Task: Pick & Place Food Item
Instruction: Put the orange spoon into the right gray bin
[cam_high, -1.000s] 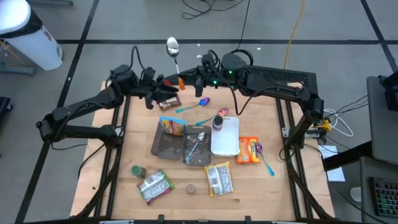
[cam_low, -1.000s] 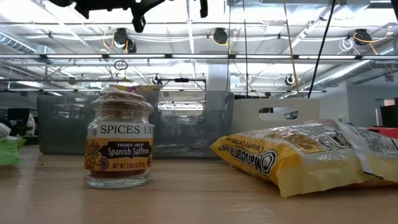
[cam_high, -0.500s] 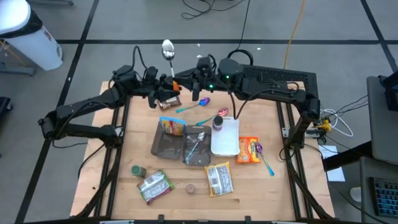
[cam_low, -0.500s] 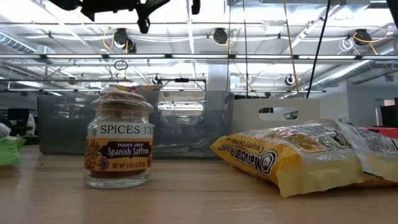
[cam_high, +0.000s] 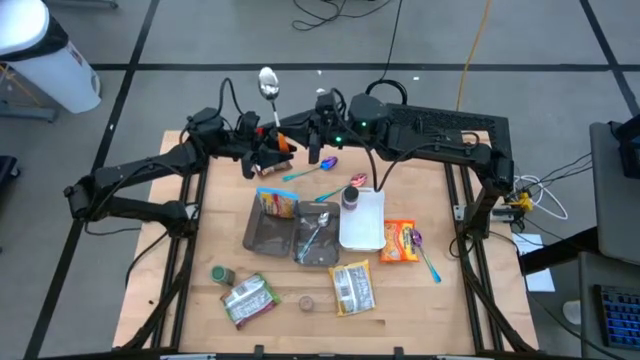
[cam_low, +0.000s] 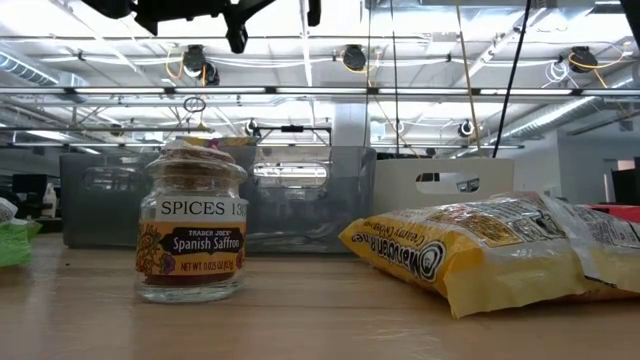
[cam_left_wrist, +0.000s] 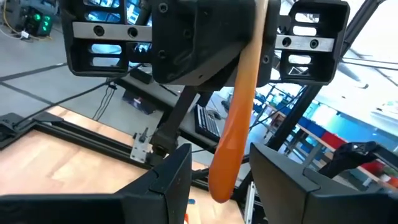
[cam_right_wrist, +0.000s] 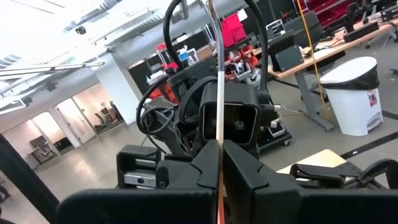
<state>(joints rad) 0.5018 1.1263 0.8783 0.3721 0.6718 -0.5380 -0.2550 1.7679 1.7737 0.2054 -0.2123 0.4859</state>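
My right gripper (cam_high: 318, 150) jaws clamp the spoon (cam_high: 274, 100) | orange handle (cam_left_wrist: 231, 134) hangs between my left gripper (cam_high: 262, 158) half-open jaws | left nearest.

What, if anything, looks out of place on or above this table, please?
The orange-handled spoon: it is up in the air, clamped in the right gripper's shut jaws, handle tip at the left gripper, though the job concerns food.
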